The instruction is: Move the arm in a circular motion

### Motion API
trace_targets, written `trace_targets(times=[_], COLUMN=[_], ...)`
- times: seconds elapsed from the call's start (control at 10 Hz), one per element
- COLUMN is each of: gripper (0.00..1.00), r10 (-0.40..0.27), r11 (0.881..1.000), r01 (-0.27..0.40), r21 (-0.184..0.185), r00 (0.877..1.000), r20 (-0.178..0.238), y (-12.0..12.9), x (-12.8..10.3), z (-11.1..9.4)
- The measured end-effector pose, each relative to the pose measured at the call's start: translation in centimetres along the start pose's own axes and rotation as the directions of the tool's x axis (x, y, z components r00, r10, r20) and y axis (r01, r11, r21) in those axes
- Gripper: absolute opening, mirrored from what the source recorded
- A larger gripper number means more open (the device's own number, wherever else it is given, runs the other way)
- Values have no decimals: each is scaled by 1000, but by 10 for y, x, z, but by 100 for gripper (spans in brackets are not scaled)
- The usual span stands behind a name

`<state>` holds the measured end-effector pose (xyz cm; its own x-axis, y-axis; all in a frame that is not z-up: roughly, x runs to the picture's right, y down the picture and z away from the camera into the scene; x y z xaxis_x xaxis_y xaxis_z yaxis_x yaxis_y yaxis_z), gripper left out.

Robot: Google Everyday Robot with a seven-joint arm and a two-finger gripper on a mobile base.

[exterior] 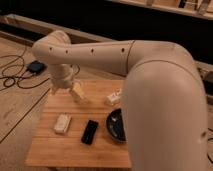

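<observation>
Arm (100, 52) reaching leftward across your view, elbow at right; its gripper (67, 94) hangs, fingers (79, 93) spread and empty, above the wooden table (55, 145), far-left corner. Sweep your circle there.

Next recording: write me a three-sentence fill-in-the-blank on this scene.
1. The tool of the arm hangs over the far left part of the wooden ____.
2. Its fingers are ____.
3. The flat black object lies between the white block and the dark ____.
Missing words: table; open; bowl.
</observation>
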<state>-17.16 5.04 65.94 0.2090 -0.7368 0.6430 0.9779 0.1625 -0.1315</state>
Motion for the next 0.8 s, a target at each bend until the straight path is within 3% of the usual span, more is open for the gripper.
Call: trace_targets(times=[0.2, 0.4, 0.7, 0.8], gripper=[80, 80, 80, 80], r10=[-47, -24, 102, 182], r11=[999, 999, 995, 983], r01=[47, 23, -103, -181], r21=[16, 27, 0, -24], r00=[999, 999, 991, 980], r20=[16, 48, 82, 78], y=[17, 45, 111, 145], x=[-41, -63, -63, -51], z=[1, 6, 22, 29])
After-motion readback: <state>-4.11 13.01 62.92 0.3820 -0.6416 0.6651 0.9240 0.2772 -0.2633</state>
